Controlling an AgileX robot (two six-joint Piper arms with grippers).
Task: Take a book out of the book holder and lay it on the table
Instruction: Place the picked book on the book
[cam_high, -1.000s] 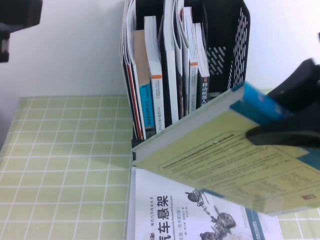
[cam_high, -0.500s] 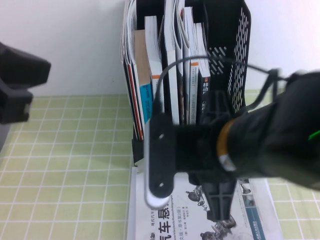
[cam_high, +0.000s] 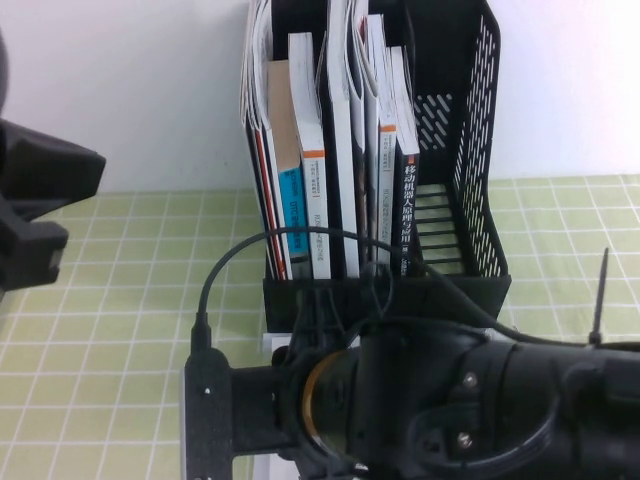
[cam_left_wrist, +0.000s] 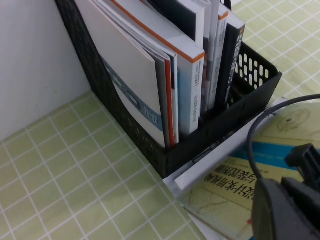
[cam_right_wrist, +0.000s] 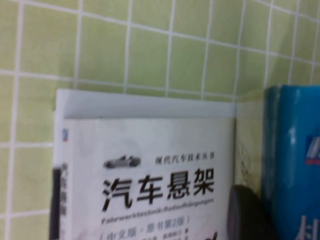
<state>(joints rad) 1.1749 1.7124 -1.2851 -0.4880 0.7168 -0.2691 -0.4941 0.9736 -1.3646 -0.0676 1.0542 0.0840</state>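
The book (cam_left_wrist: 235, 187), pale yellow-green with a blue band, is held tilted in front of the book holder (cam_high: 480, 200), above a white book. In the right wrist view its blue spine (cam_right_wrist: 295, 165) fills the edge. My right gripper (cam_right_wrist: 267, 220) is shut on the book, with one dark finger (cam_right_wrist: 244, 212) pressed against the pale cover beside the spine. In the high view the right arm (cam_high: 440, 410) hides both book and gripper. My left gripper (cam_high: 30, 230) hovers at the far left, above the table (cam_high: 120, 300).
Several upright books (cam_high: 320, 150) fill the left slots of the holder; its rightmost slot is bare. A white car-suspension book (cam_right_wrist: 150, 150) lies flat on the table, partly under the held book. A white wall rises behind the holder.
A second ago the book hung tilted in the air before the holder. My right arm has swung down with it and now blocks the lower high view. The left arm has come further into view.
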